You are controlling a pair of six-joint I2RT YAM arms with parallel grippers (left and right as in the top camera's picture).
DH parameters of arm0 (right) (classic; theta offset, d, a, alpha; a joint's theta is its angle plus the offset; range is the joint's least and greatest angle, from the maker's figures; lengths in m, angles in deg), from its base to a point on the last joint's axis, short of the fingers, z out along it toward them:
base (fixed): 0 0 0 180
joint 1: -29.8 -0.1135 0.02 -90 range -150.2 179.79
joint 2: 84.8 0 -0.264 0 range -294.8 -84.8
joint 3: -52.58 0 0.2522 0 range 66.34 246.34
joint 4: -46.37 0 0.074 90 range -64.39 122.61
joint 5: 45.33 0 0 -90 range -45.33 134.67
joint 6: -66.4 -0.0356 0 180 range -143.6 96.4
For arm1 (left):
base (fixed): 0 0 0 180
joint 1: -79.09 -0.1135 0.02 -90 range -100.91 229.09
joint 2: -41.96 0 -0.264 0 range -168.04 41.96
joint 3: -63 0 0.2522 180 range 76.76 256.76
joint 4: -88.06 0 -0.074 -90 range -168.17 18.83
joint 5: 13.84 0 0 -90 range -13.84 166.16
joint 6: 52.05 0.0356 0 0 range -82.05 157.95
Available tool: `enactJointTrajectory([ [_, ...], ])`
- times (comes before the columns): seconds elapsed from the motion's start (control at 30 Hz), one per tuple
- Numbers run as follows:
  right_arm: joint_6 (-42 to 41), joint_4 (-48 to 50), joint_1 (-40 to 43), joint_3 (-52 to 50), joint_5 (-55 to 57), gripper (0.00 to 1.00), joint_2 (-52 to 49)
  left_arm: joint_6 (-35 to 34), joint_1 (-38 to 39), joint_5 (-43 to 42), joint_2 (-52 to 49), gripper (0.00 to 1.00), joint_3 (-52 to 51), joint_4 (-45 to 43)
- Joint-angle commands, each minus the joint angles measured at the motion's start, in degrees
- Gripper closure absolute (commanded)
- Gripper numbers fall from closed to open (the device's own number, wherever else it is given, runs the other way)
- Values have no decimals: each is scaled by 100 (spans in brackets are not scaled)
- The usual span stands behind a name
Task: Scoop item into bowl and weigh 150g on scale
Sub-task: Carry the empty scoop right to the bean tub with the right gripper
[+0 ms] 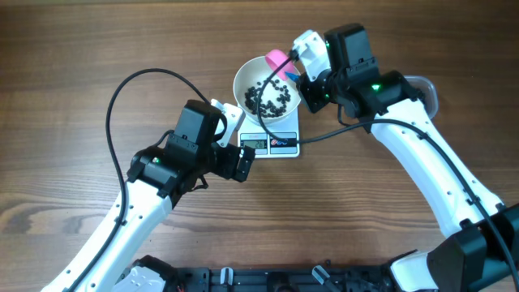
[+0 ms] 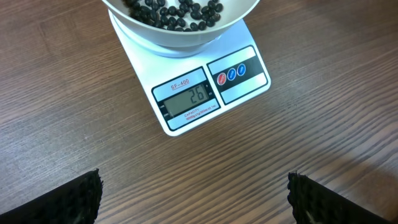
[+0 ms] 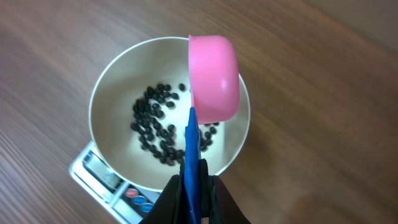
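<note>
The white bowl (image 1: 243, 77) stands on the scale (image 1: 280, 143), whose display (image 2: 186, 99) reads 26. Black beans (image 1: 270, 99) lie loose in the bowl's bottom. My right gripper (image 3: 196, 193) is shut on the blue handle (image 3: 194, 155) of a pink scoop (image 3: 214, 78). The scoop hangs over the bowl's right rim (image 3: 112, 99), tipped so its rounded outside faces the wrist camera. My left gripper (image 2: 194, 199) is open over bare wood just in front of the scale (image 2: 242, 84), with nothing between its fingers (image 2: 74, 202).
A clear container edge (image 1: 426, 85) shows behind the right arm. A black cable (image 1: 122, 97) loops over the table at the left, another runs from my right gripper along the arm. A black rail (image 1: 268, 280) lines the front edge.
</note>
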Motion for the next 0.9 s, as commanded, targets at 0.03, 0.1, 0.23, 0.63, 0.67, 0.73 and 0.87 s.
enactJointTrajectory([
  [0.03,-1093,87,120,11,-387,96,380,-15,22,52,-13,0,107,-17],
  [0.1,-1224,122,310,52,-229,96,595,-17,22,52,-13,0,107,-17],
  [0.23,-1412,92,885,94,166,96,944,-17,22,52,-13,0,107,-17],
  [0.63,-837,-1078,3082,37,549,96,994,-17,22,50,-13,0,107,-17],
  [0.67,-837,-1165,3147,37,695,96,962,-17,22,52,-13,0,107,-17],
  [0.73,-837,-1276,3213,37,957,96,890,-15,22,50,-13,0,107,-17],
  [0.87,-643,-1388,3226,33,1207,96,612,-15,22,52,-13,0,107,-17],
])
